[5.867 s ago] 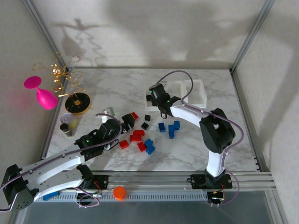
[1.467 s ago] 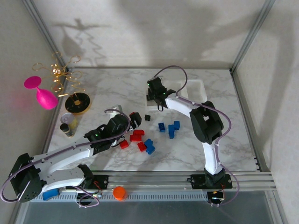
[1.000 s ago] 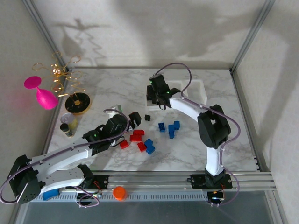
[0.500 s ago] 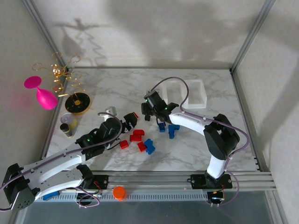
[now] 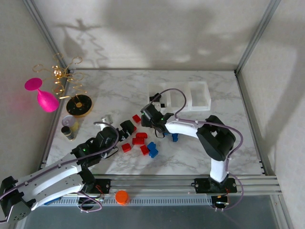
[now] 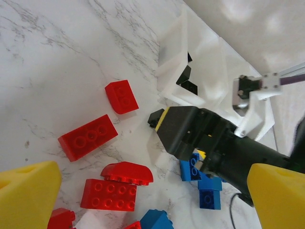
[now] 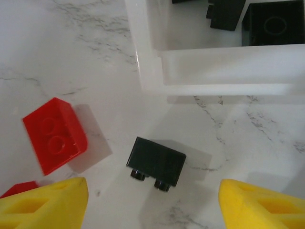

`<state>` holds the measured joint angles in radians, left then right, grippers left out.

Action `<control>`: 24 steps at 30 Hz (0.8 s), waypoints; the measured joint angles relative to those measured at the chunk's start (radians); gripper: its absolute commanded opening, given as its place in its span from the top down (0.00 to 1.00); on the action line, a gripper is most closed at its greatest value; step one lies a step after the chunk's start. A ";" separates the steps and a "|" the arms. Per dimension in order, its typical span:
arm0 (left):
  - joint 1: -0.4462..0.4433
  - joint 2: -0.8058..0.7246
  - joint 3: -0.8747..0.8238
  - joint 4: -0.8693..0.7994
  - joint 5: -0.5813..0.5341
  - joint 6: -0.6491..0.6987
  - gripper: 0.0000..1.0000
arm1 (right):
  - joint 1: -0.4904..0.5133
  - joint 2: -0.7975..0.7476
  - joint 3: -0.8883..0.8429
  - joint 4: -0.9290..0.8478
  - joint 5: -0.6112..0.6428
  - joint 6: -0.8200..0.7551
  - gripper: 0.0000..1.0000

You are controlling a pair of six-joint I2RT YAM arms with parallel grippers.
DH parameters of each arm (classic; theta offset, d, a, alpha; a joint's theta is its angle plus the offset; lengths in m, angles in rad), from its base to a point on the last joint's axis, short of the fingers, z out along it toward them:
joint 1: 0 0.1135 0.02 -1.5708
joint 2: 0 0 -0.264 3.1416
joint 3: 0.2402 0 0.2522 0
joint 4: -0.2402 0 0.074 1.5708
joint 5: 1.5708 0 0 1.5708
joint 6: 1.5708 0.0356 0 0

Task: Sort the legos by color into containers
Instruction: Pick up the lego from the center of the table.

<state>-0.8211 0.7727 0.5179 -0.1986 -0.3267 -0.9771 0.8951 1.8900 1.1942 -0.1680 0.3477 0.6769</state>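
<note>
Black brick [image 7: 156, 162]: lies flat on the marble [image 7: 71, 57], dead ahead at 12 o'clock of the right gripper [image 7: 152, 192], between spread yellow fingers [image 7: 43, 200] and touching neither. Runs long axis roughly 10 to 4, nearly along the closing line, so looks set for a pinch on the short ends. Sits just short of the bin [image 7: 224, 64] at 12, already holding black ones. Leaves the left gripper [image 6: 152, 200], also gaping, farther off, over the red bricks [image 6: 88, 137].
</note>
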 measured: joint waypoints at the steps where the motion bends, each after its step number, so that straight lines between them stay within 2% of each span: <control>1: 0.000 -0.005 -0.002 -0.002 -0.003 -0.002 0.00 | 0.000 0.015 0.009 0.000 0.005 0.004 0.33; 15: 0.000 -0.034 -0.023 -0.023 -0.015 -0.016 0.01 | -0.005 0.148 0.136 -0.013 0.064 0.012 0.48; 24: 0.000 -0.032 -0.023 -0.023 -0.019 -0.016 0.00 | -0.011 0.164 0.154 -0.024 0.079 0.007 0.57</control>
<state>-0.8211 0.7403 0.4953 -0.2211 -0.3454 -0.9928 0.8841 2.0537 1.3483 -0.1925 0.4271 0.6842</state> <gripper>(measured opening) 0.994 0.446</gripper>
